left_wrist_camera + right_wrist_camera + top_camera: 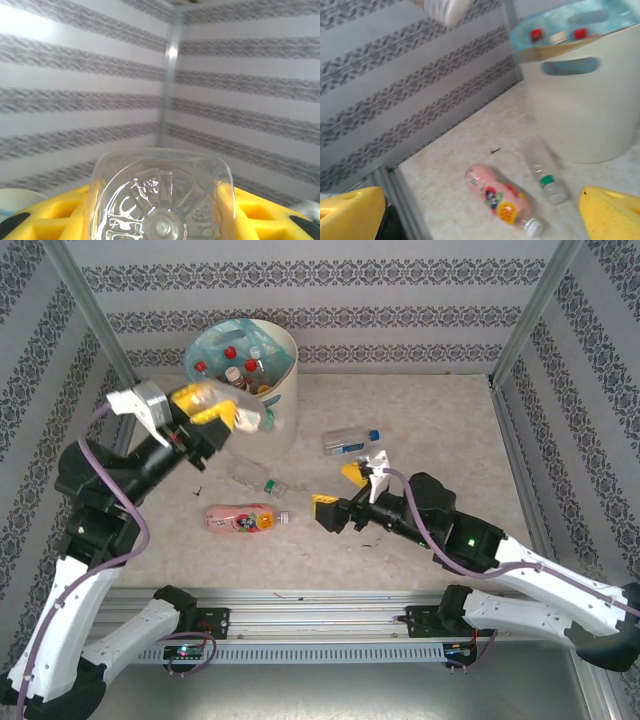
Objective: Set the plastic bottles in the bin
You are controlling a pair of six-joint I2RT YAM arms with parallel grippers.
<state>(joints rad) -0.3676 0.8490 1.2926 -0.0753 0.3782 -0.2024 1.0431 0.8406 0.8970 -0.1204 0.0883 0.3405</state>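
Observation:
My left gripper [226, 412] is shut on a clear plastic bottle [256, 420], raised beside the front rim of the cream bin [284, 390]. In the left wrist view the bottle's clear base [160, 200] sits pinched between the yellow fingers [260, 212]. Several bottles with red and white caps lie inside the bin's turquoise liner [215, 345]. On the table lie a pink-labelled bottle [245, 518], a clear bottle with a green band [262, 481] and a clear blue-capped bottle [350, 441]. My right gripper [338, 488] stands open, empty, right of the pink bottle [502, 200] and the green-band bottle [543, 170].
Patterned walls enclose the table, with metal posts at the back left [95, 315] and back right [525, 315]. The bin [585, 110] with its handle slot stands close behind the two near bottles. A small dark speck [495, 150] lies on the tabletop.

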